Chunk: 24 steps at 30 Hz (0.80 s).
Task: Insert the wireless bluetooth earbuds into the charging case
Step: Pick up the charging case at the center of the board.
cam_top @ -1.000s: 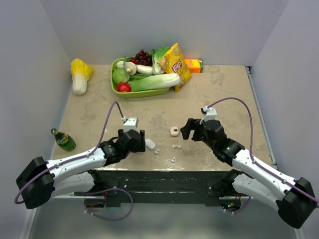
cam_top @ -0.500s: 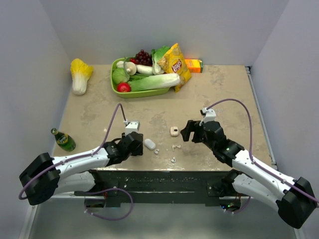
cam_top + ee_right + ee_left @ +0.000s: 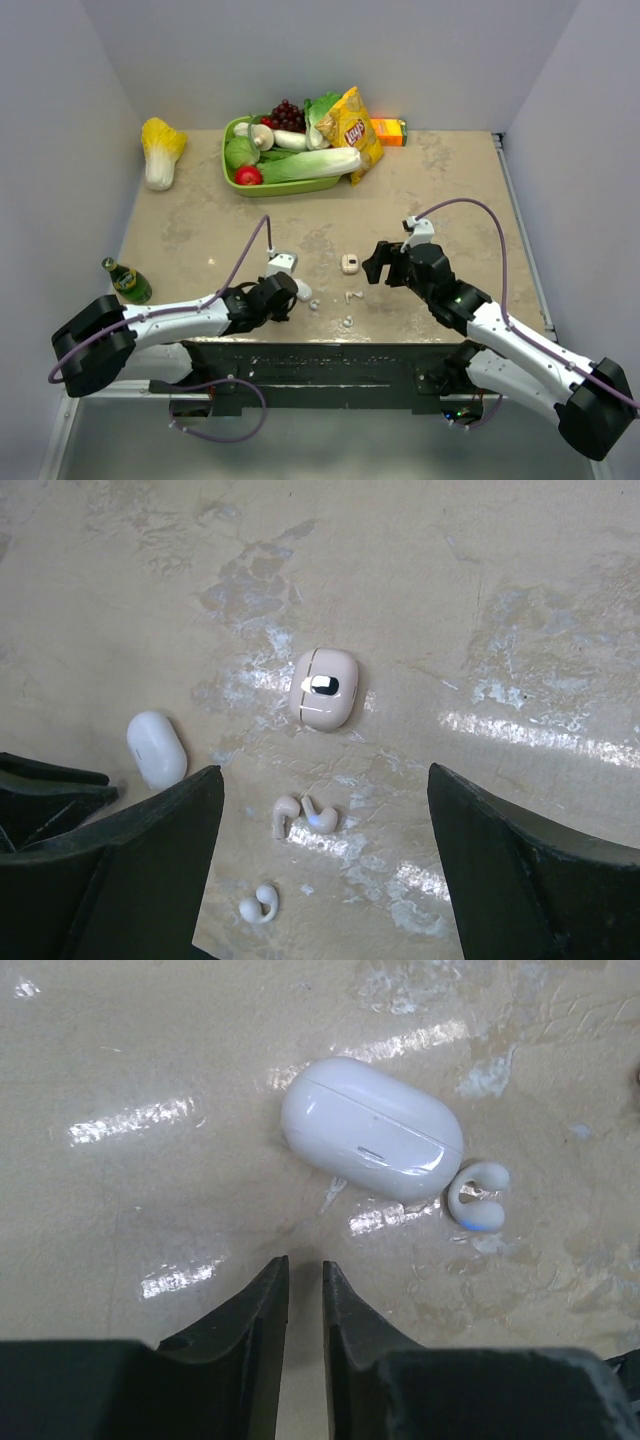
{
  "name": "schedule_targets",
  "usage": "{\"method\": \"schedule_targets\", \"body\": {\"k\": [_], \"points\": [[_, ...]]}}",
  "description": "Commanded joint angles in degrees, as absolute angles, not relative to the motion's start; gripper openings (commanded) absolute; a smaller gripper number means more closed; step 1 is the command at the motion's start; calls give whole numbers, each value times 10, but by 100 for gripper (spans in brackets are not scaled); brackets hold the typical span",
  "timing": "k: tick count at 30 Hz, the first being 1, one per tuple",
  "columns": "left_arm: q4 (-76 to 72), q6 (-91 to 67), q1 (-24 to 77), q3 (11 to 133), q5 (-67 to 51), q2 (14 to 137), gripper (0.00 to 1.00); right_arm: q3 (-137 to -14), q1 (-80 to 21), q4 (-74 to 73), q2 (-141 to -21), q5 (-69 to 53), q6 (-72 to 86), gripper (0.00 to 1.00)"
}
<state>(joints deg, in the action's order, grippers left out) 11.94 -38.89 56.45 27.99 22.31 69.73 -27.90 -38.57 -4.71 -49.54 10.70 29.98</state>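
The charging case (image 3: 370,1140), a closed white pebble, lies on the table just ahead of my left gripper (image 3: 305,1268). That gripper is shut on nothing, its tips a little short of the case. One white hook-shaped earbud (image 3: 477,1195) touches the case's right end. From above, the case (image 3: 302,290) sits beside the left gripper (image 3: 289,296). My right gripper (image 3: 325,775) hangs open above two beige stemmed earbuds (image 3: 303,815), with another white hooked earbud (image 3: 257,905) nearer to me. The right gripper (image 3: 378,262) holds nothing.
A second, beige case (image 3: 324,687) lies closed in mid table, left of the right gripper. A green bottle (image 3: 127,281) stands at the left edge. At the back are a green basket (image 3: 232,170) of vegetables, a chips bag (image 3: 353,130), a cabbage (image 3: 160,150) and an orange box (image 3: 390,131).
The left jaws have closed from wide open, and the left arm has slid lower and to the right, toward the white case. The case and the right arm have stayed put.
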Motion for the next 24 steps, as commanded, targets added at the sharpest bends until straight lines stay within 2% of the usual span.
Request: {"method": "schedule_targets", "body": {"k": [1,2,5,6,9,11,12,17,20,24], "points": [[110,-404,577,301,252,718,28,-284,-386,-33,-495,95,294,85],[114,-404,577,309,260,721,30,-284,-386,-33,-495,94,294,85],[129,-390,577,332,273,729,46,-284,-386,-39,-490,92,293,85],[146,-391,577,337,283,731,56,-284,-386,-40,-488,92,293,85],[174,-400,577,348,296,716,73,-282,-386,-46,-477,93,293,85],[182,-402,577,349,300,702,80,-280,-386,-45,-472,91,294,85],[192,-405,577,351,303,687,99,-279,-386,-46,-471,89,294,85],[206,-385,577,378,313,670,100,-280,-386,-42,-474,83,294,85],[217,-340,576,416,328,700,100,-282,-386,-43,-474,83,294,85],[136,-224,576,402,301,697,100,-283,-386,-47,-468,86,295,85]]}}
